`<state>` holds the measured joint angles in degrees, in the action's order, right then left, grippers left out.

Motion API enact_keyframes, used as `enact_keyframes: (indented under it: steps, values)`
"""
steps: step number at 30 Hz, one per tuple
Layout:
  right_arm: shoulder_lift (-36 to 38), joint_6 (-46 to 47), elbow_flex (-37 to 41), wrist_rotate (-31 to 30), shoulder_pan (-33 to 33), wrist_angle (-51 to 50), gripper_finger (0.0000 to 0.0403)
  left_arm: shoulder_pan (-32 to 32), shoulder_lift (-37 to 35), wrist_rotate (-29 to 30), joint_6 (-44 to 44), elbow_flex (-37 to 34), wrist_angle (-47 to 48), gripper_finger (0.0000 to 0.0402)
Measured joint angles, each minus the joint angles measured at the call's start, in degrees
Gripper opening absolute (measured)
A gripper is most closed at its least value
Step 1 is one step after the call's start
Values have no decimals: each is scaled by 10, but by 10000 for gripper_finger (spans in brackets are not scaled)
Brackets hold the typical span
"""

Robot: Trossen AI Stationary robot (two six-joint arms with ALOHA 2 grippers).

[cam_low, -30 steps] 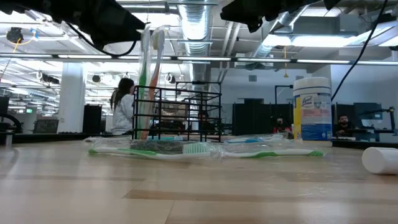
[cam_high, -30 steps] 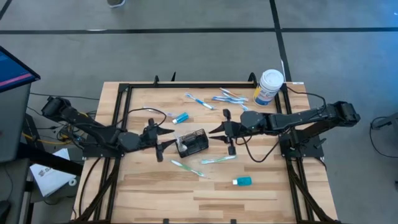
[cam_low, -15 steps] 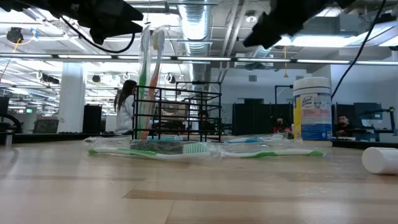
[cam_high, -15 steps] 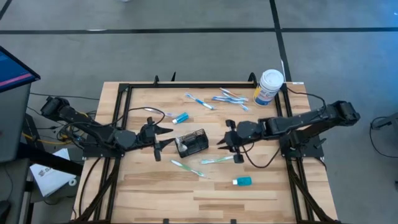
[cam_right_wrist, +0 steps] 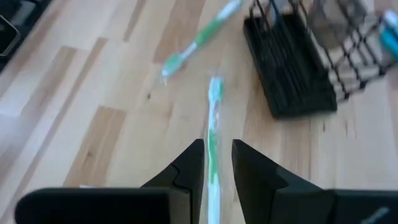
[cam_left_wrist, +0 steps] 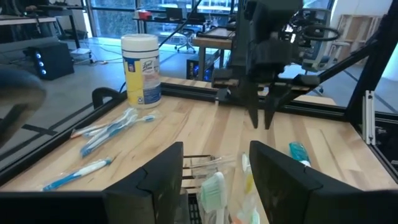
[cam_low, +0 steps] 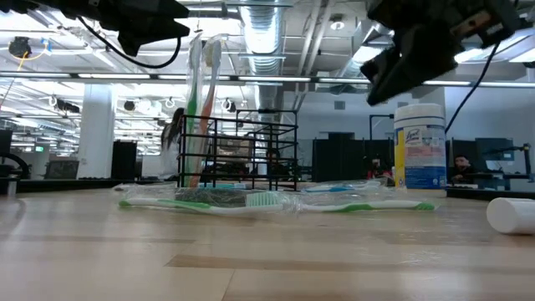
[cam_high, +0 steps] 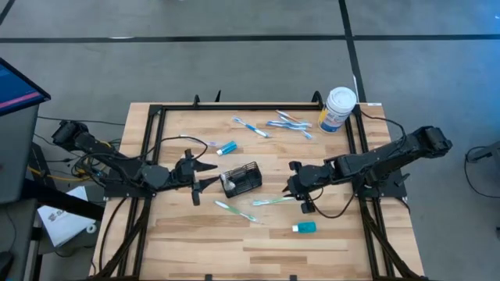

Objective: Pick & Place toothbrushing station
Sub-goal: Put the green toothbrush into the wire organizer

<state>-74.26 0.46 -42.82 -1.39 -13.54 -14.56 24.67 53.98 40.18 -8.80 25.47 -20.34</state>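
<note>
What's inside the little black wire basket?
Two toothbrushes stand upright in the black wire basket, one green, one pale. The basket's floor is hidden behind brushes lying in front.

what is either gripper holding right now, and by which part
Nothing is held. The left gripper is open beside the black wire holder. The right gripper hangs partly open above a green toothbrush on the table, not gripping it.

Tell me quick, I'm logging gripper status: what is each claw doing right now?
Left claw: open, empty, by the black wire holder.
Right claw: slightly open, empty, above a green toothbrush on the table.
</note>
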Motion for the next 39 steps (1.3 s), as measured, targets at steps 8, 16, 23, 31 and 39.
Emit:
enact_keyframes:
  steps: [8, 16, 23, 31, 39]
  values:
    - [0, 11, 40, -1, 3, 3, 73, 1, 0, 0, 0, 0, -5, 177]
    - [-1, 13, 63, -1, 3, 11, 79, 1, 0, 0, 0, 0, -8, 177]
    - [-1, 26, 79, -4, 5, 22, 112, 1, 0, 0, 0, 0, -8, 177]
    - [-40, 28, 78, -4, 5, 29, 137, 1, 0, 0, 0, 0, -8, 177]
    - [-110, 27, 78, -3, 5, 50, 157, 1, 0, 0, 0, 0, -9, 177]
